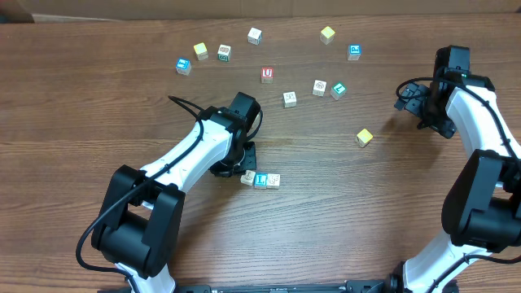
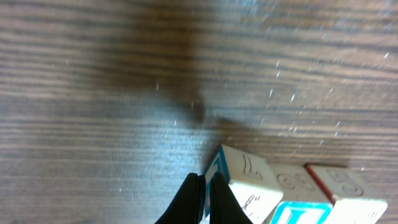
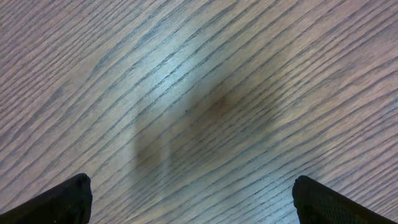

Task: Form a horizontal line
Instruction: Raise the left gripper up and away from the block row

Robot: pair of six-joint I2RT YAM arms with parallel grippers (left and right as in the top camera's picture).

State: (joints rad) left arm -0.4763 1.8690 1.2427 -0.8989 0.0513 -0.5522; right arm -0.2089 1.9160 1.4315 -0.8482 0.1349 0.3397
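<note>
Line of blocks (image 1: 260, 179) low in the middle, blue L on one, red U block (image 1: 267, 74) higher up, left gripper (image 2: 204, 196) clenched tight beside the line's left end, right gripper (image 3: 193, 202) spread wide over bare table (image 1: 366, 212).

Row of touching cubes (image 1: 261, 180), left arm (image 1: 195, 150) at its left end, loose cubes (image 1: 267, 75) scattered behind it.

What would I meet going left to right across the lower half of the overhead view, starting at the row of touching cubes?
Cream end cube → blue L cube → tan end cube → lone yellow cube → right arm.
</note>
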